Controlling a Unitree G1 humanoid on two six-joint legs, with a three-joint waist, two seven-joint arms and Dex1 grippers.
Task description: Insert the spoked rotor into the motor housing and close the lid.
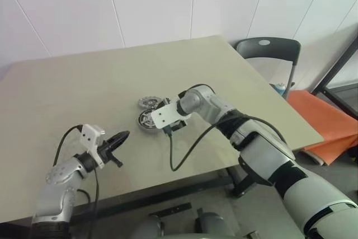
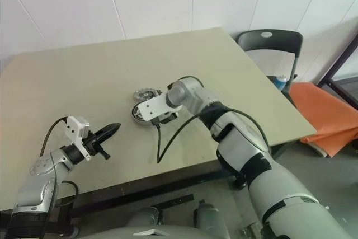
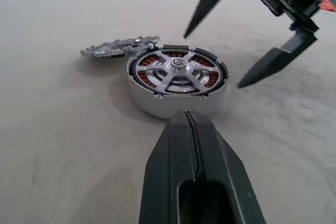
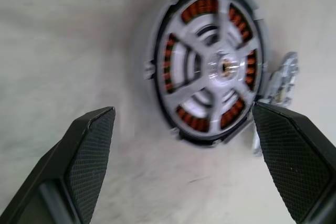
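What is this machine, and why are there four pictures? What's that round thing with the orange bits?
It's a robot with two arms, each ending in two black fingers. Two pictures come from cameras in its head, looking down at a tan table. The other two come from cameras on its wrists. The round thing is a motor housing with a grey spoked wheel sitting in it, above copper wire. A flat lid lies beside it. The right gripper hangs open over the housing, holding nothing. The left gripper is shut and empty.
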